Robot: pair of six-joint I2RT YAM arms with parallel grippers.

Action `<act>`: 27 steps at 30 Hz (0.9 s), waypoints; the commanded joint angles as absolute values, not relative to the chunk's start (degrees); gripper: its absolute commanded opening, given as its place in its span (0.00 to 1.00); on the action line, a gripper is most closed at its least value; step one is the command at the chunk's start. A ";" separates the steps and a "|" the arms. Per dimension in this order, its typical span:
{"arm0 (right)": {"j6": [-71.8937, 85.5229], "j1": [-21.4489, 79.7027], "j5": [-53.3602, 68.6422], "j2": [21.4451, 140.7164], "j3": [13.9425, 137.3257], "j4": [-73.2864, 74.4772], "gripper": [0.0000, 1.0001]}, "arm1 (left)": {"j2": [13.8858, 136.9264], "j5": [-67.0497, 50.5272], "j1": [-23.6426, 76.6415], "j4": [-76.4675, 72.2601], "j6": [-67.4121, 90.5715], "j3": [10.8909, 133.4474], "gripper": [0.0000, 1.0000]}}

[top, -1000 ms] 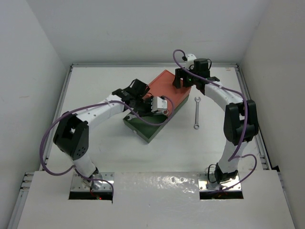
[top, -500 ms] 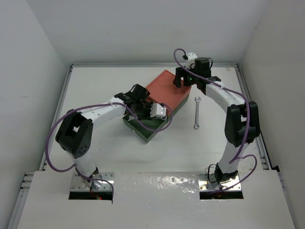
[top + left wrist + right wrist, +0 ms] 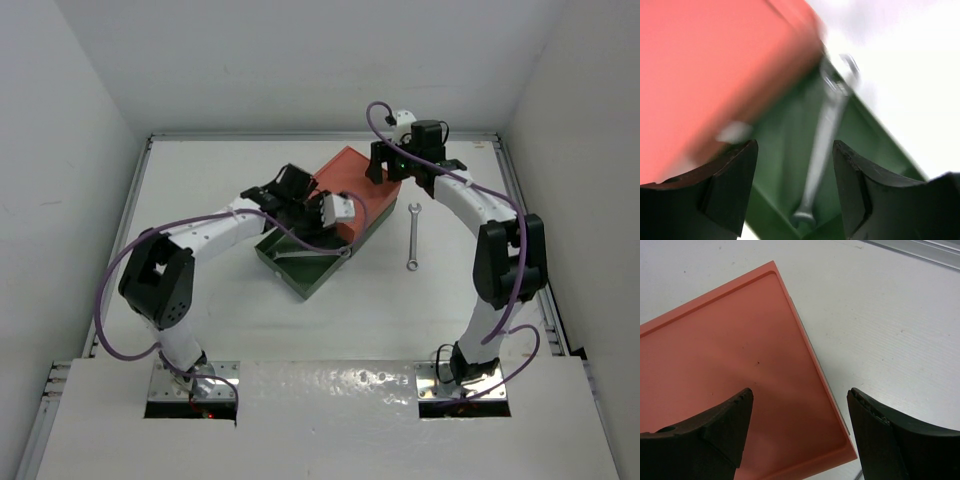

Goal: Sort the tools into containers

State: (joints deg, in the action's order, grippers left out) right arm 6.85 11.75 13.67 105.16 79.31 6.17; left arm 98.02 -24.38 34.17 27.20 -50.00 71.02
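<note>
Your left gripper [image 3: 795, 195] has just sprung open over the dark green box [image 3: 300, 278], near the centre of the overhead frame — a second ago its jaws were nearly closed. A silver wrench [image 3: 826, 135], apparently just released, now lies loose inside that box. It is blurred in the wrist view and sits clear of both parted fingers. By my judgement, that wrench is sorted.

The second wrench [image 3: 412, 237] lies on the white table [image 3: 200, 160], right of centre and apart from both boxes — likely your next pick. Your right gripper [image 3: 800, 395] hangs wide open and empty over a corner of the orange-red box [image 3: 730, 355], upper centre in the overhead frame. No black rod tools are visible.
</note>
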 commanded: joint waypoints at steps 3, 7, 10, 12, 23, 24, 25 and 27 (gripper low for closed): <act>6.59 11.43 13.89 100.73 81.38 6.85 0.76 | 98.44 -27.85 34.63 23.28 -29.38 86.90 0.57; 7.82 10.90 10.73 98.71 84.02 10.46 0.75 | 98.26 -31.28 34.63 24.78 -20.39 95.96 0.56; 8.44 10.46 11.16 97.73 85.86 11.94 0.73 | 98.26 -26.74 34.63 27.15 -24.68 94.58 0.33; 7.39 10.46 12.65 97.12 87.36 16.33 0.69 | 97.91 -20.08 33.76 27.95 -26.37 91.60 0.25; 14.68 14.48 6.69 73.57 58.58 9.86 0.29 | 98.95 -5.29 23.47 23.64 -15.76 92.80 0.38; 13.98 19.72 5.46 72.61 56.45 9.06 0.30 | 100.88 -4.93 22.42 23.21 -14.08 93.33 0.38; 12.76 22.56 4.32 72.34 52.25 8.01 0.32 | 101.86 -5.27 21.80 21.81 -12.32 93.95 0.40; 11.51 28.88 4.48 72.16 48.36 2.66 0.43 | 105.01 -7.56 21.18 20.22 -9.68 96.49 0.49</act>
State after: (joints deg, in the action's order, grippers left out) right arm 11.88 21.67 5.89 71.13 53.41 8.47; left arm 101.32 -9.19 21.98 24.45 -15.57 92.75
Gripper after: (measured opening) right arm 0.395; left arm 0.438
